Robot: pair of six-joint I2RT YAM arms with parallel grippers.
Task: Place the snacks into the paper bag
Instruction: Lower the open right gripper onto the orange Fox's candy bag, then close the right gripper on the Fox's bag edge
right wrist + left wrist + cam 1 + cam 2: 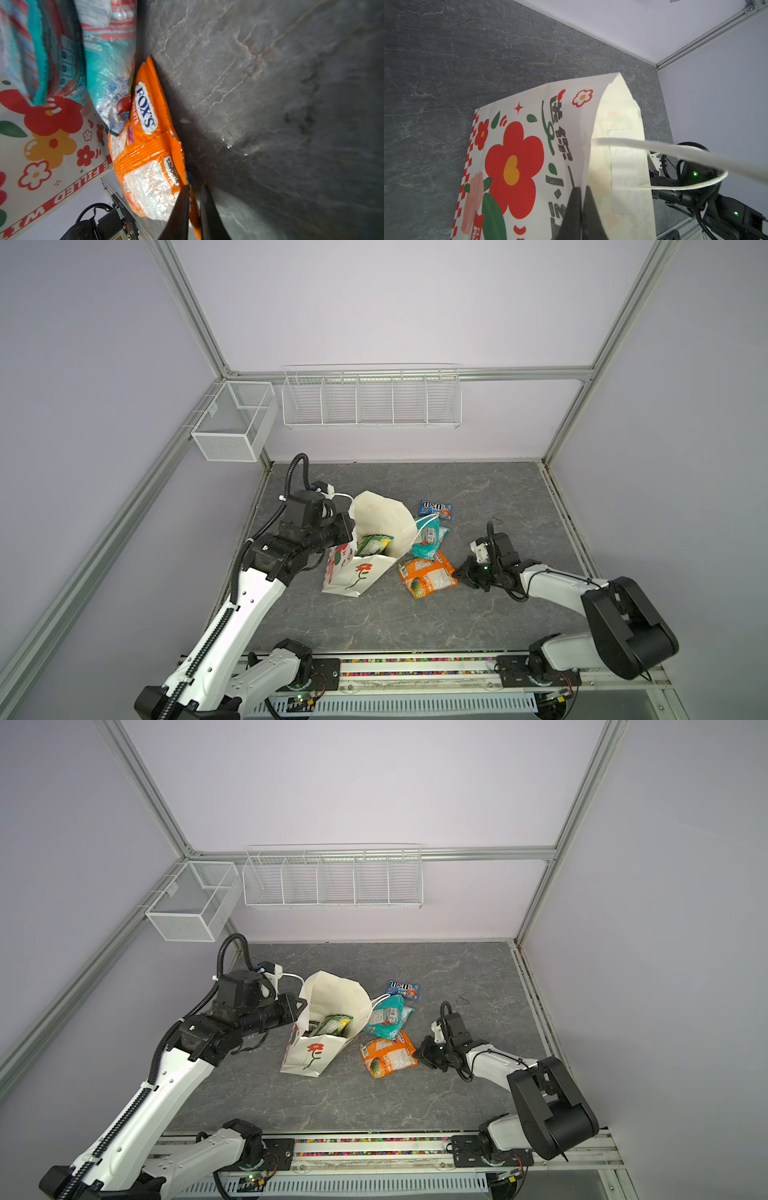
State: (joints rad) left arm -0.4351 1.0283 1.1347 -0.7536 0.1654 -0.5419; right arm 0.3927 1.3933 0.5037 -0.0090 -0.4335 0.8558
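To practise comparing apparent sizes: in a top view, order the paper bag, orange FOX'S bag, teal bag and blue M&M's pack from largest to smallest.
1. paper bag
2. orange FOX'S bag
3. teal bag, though the paper bag may hide its edge
4. blue M&M's pack

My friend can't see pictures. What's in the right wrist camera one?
Two black jaws pinch the edge of an orange bag marked FOX'S, which lies on a grey table. A teal bag sits next to it, with a flowery paper bag beyond.
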